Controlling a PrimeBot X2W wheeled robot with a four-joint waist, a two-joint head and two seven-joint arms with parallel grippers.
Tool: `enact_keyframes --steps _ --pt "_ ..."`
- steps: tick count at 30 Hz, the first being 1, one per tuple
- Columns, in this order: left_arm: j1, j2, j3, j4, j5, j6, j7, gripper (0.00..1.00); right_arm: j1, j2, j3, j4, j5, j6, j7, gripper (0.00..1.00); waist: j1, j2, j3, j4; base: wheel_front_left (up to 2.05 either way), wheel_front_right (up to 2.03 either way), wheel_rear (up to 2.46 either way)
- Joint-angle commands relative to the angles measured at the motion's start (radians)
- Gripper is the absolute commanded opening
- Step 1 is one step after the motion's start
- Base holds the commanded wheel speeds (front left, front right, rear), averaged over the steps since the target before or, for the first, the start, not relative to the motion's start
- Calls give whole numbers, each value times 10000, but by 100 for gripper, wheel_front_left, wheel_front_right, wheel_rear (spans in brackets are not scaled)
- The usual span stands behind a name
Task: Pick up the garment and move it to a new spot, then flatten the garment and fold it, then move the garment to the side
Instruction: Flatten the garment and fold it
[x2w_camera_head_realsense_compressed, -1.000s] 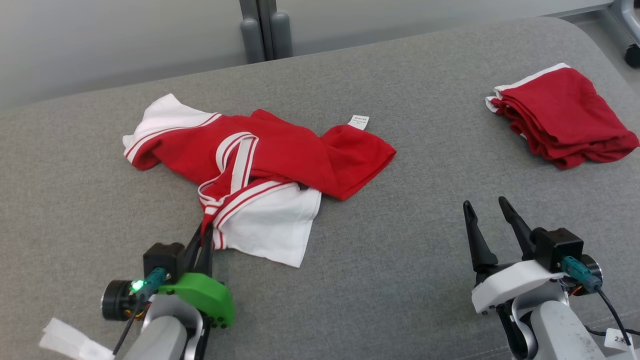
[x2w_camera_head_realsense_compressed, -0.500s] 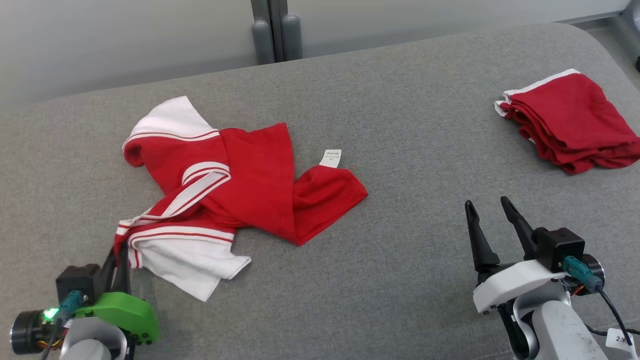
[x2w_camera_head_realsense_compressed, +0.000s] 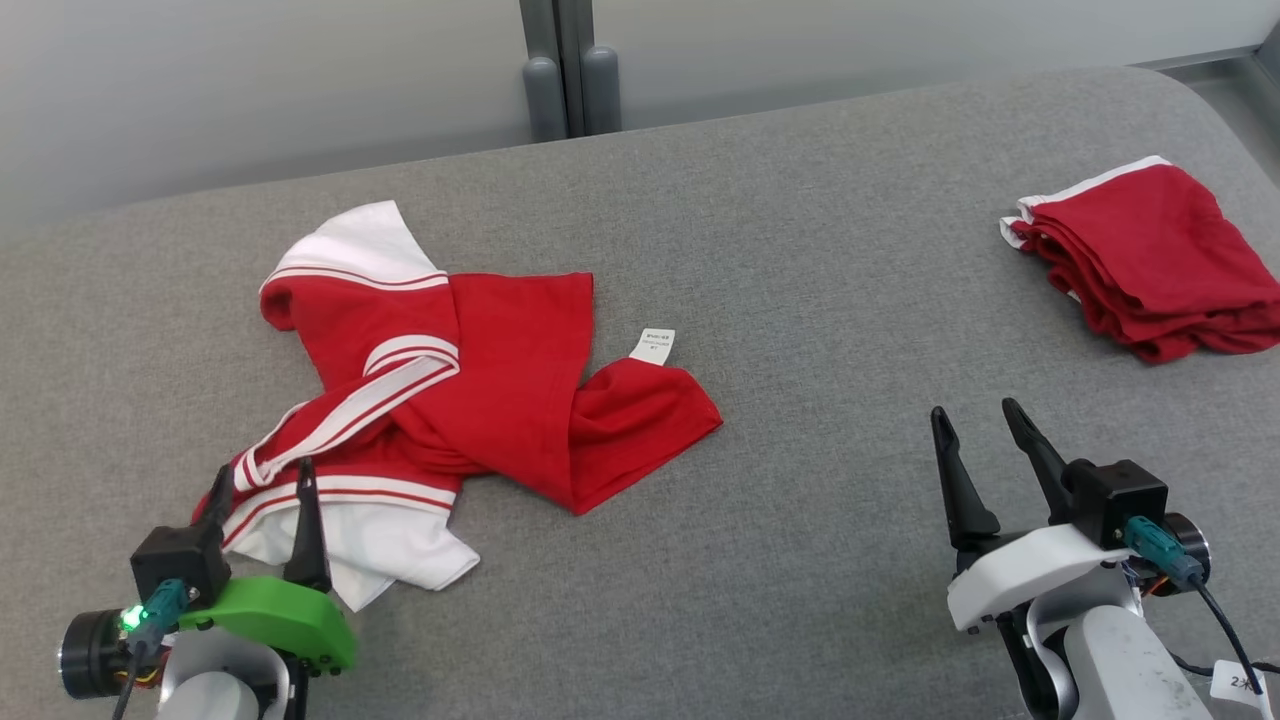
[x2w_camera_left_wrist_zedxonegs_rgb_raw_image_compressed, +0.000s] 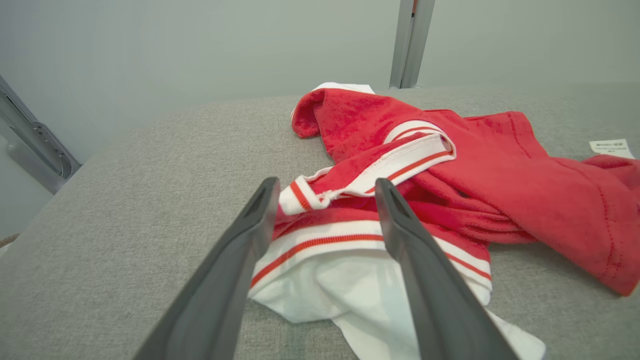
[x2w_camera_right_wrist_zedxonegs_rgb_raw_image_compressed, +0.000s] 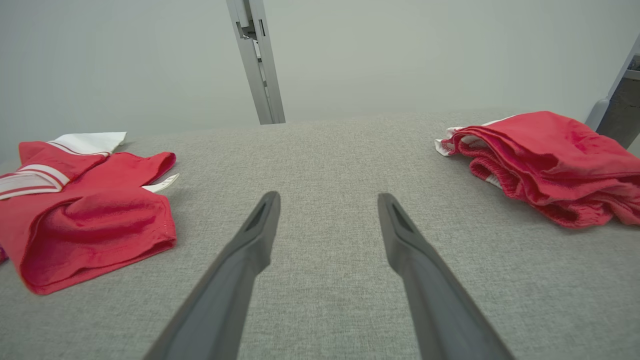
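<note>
Presently, garment (x2w_camera_head_realsense_compressed: 450, 390) found crumpled on grey cushion (x2w_camera_head_realsense_compressed: 800, 250), left of centre. Left gripper (x2w_camera_head_realsense_compressed: 263, 470) poised at near striped hem, fingers spread wide, nothing held. Right gripper (x2w_camera_head_realsense_compressed: 973, 408) likewise wide, empty, well apart. Relocation judged done; flattening, folding, moving aside outstanding.

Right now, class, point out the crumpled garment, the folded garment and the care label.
crumpled garment (x2w_camera_head_realsense_compressed: 500, 400), head view, red middle panel.
folded garment (x2w_camera_head_realsense_compressed: 1160, 250), head view, top red layer.
care label (x2w_camera_head_realsense_compressed: 652, 345), head view, its centre.
</note>
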Motion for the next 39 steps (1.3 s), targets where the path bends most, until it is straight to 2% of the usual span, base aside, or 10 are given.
enact_keyframes --steps 1,10,17,21,26,36,37,38,39 --pt "163 -139 39 -119 -47 66 -55 100 121 -38 -11 18 -91 -16 -18 100 0 0 -86 90 0 0 0" --pt "762 -1294 322 -1248 453 30 -83 100 68 -33 694 72 -176 -16 -18 100 0 0 -215 665 0 0 0" --pt "891 -2074 397 -1481 977 -421 -86 100 -472 -41 2560 550 -127 -16 -18 100 0 0 -47 1475 0 0 0" --pt "694 -2362 456 -1465 1270 -669 -86 100 -944 -41 3673 1061 -154 -16 -18 100 0 0 112 2058 0 0 0" --pt "605 -2639 552 -1496 1488 -876 -85 100 -1529 -45 4499 1844 -46 -16 -17 100 0 0 316 2789 0 0 0" --pt "558 -2994 723 -1477 1838 -1214 -86 100 -2675 -45 4767 3618 -139 -16 -17 100 0 0 723 3864 0 0 0" --pt "573 -3011 742 -1468 1863 -1242 -86 100 -2780 -44 4778 3748 -145 -16 -18 84 0 0 744 3909 0 0 0" --pt "585 -3023 759 -1459 1892 -1261 -86 100 -2860 -44 4762 3844 -140 -16 -17 44 0 0 753 3934 0 0 0" --pt "601 -3037 771 -1452 1922 -1270 -86 100 -2935 -45 4732 3942 -123 -16 -17 25 0 0 762 3960 0 0 0"
